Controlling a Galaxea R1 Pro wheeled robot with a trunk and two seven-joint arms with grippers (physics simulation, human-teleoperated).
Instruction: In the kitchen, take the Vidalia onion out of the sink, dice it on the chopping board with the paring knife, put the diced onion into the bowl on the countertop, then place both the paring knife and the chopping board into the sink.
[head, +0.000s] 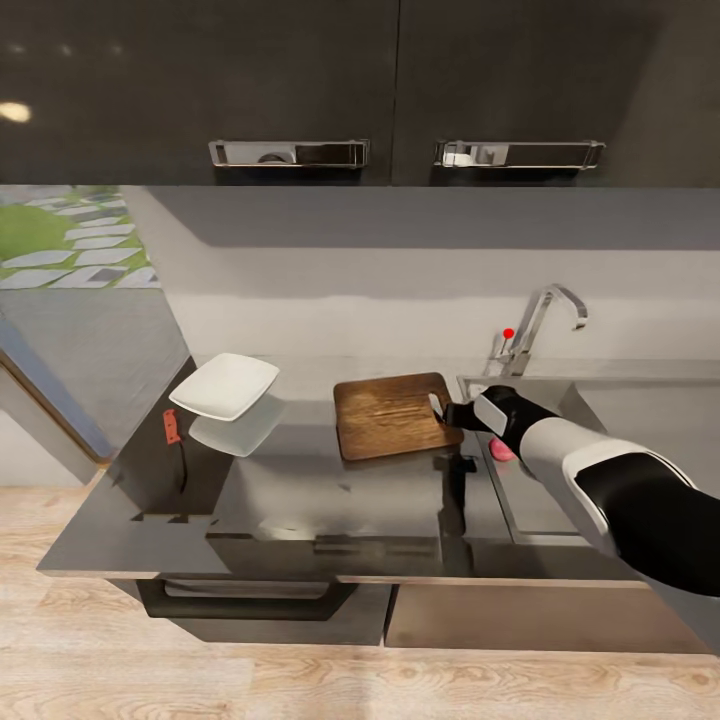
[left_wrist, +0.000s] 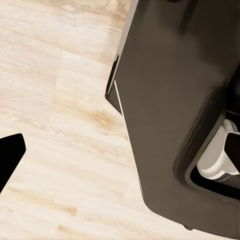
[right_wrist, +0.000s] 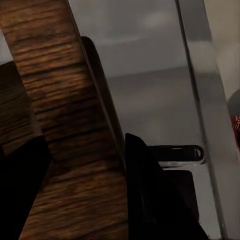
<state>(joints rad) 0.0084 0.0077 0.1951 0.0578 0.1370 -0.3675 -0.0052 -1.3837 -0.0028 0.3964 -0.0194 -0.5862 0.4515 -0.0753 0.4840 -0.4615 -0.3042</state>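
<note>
The kitchen presents glossy black upper cabinets, a grey wall and a pale wood floor, with a dark reflective countertop (head: 300, 480) running along the front. On it lies the chopping board (head: 392, 415), its slot end turned toward the sink (head: 560, 395). The right gripper (head: 452, 415) sits at that slot end; in the right wrist view the wood grain of the board (right_wrist: 65, 125) runs between the two dark fingers (right_wrist: 150, 195), one to either side of the edge, so the fingers appear to be pinching the board, though firm contact cannot be confirmed. A pinkish lump, taken to be the Vidalia onion (head: 503, 452), lies in the sink just behind and below the fingers, partly hidden by the wrist. Well away from the fingers, past the far end of the board, stands the white bowl (head: 225, 385), and beyond it, near the counter edge, the red-handled paring knife (head: 173, 428). The left wrist view gives floor and the robot's own dark body; the state of the left fingers cannot be told. Judgement: the onion is undiced, so the step in hand looks like positioning the board. The next move calls for releasing it flat and reaching into the sink for the onion.
</note>
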